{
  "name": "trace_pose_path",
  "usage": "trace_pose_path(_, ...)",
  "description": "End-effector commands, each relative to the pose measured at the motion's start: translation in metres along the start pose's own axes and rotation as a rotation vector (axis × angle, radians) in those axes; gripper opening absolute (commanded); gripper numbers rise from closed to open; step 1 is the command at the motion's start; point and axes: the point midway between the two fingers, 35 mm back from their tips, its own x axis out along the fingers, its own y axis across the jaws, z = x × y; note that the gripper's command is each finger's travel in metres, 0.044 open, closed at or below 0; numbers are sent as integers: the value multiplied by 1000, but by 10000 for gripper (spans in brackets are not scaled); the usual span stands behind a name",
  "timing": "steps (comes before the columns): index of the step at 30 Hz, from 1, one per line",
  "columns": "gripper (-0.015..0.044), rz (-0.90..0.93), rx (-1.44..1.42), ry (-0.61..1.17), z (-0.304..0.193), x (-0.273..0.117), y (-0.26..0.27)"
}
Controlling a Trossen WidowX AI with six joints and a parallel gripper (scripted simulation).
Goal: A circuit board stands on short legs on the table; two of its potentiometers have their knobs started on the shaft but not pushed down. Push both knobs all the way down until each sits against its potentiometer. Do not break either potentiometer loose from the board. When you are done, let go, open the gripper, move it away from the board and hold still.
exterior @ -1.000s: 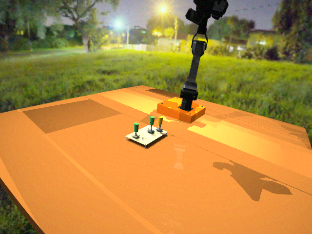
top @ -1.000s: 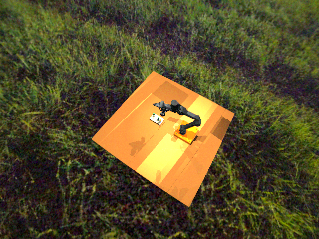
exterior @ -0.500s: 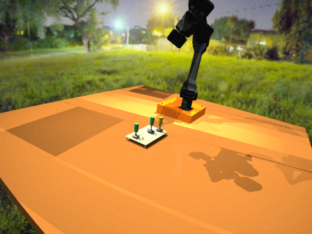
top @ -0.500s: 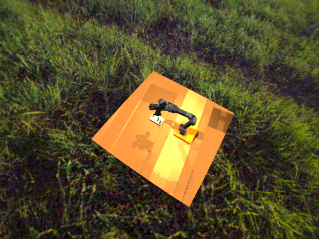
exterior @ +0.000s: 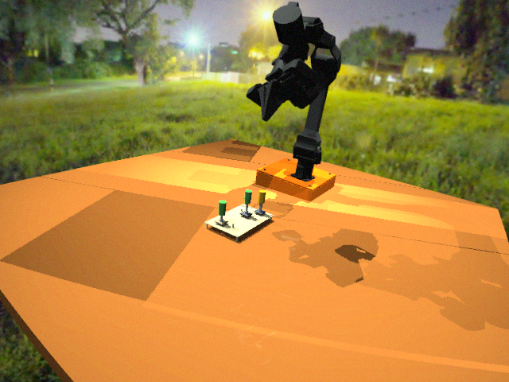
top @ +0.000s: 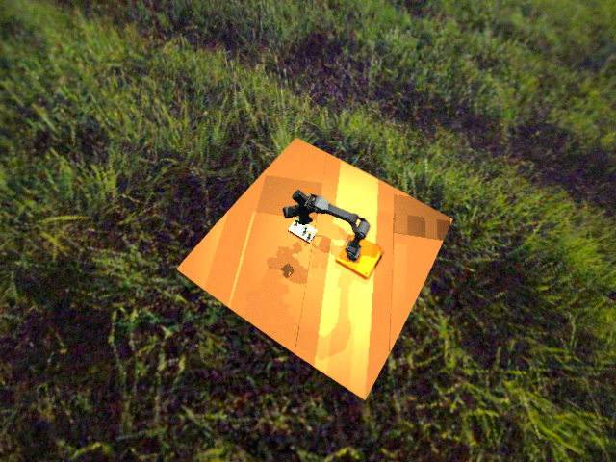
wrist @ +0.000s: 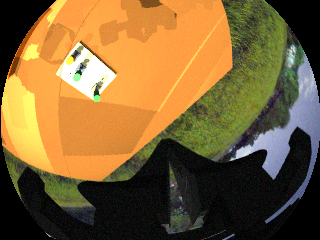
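The white circuit board stands on short legs on the table. A green knob stands upright near one end. Another green knob and a yellow knob stand close together near the other end. Bare shaft shows below each knob, above its dark potentiometer; the exact gaps are too small to tell. My gripper is shut and empty, its fingertips together. It hangs in the air well above the board, touching nothing.
The arm rises from an orange base block on the same table. A small pin stands on the board near the lone green knob. Dark shadows fall across the table top, and grass surrounds it.
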Motion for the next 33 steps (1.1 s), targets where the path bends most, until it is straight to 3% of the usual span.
trace_pose_path(1,0,82,-36,-87,10,22,21)
trace_pose_path(18,0,365,-178,-528,59,75,120)
trace_pose_path(33,0,372,-181,-547,71,91,131)
